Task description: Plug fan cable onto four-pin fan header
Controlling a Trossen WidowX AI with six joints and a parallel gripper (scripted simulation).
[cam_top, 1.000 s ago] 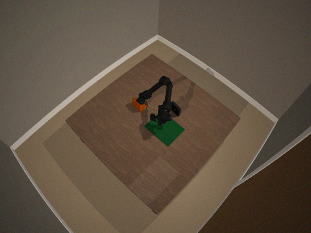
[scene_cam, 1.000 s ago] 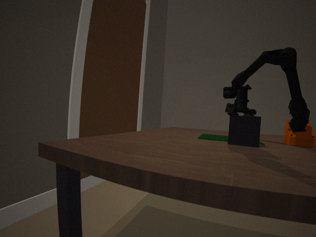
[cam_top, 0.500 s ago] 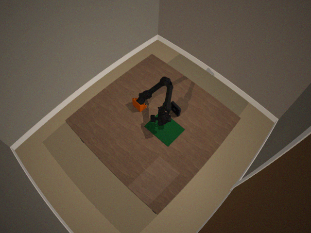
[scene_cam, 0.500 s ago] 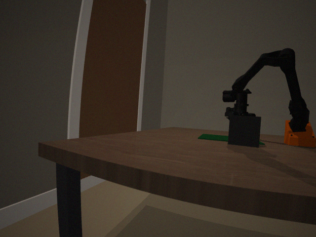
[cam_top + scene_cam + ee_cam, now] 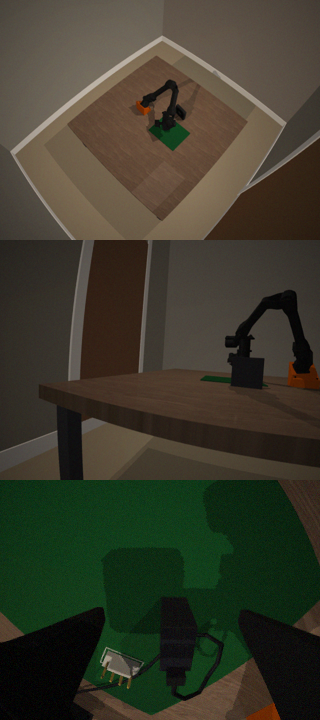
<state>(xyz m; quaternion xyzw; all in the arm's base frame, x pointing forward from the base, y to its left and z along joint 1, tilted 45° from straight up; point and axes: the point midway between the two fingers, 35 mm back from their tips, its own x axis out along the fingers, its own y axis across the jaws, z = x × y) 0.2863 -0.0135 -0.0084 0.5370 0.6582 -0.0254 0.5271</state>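
My gripper (image 5: 174,615) is open and empty, pointing down over the green board (image 5: 175,138) (image 5: 215,379) (image 5: 50,555). In the wrist view its fingertips stand wide on either side of the black plug (image 5: 176,635), with gaps on both sides. The thin black cable (image 5: 185,698) loops at the plug's lower end and right side, and a stretch runs off to the lower left. The white pin header (image 5: 121,664), with gold pins, is just left of the plug, near the left finger. The fingertips are hidden in the top and exterior views. Whether the plug stands or lies is unclear.
The dark square fan (image 5: 180,112) (image 5: 247,373) stands upright beside the board, close to the arm. The arm's orange base (image 5: 142,108) (image 5: 301,380) (image 5: 265,714) is on the wooden table (image 5: 116,129) (image 5: 155,395). Shadows darken part of the board.
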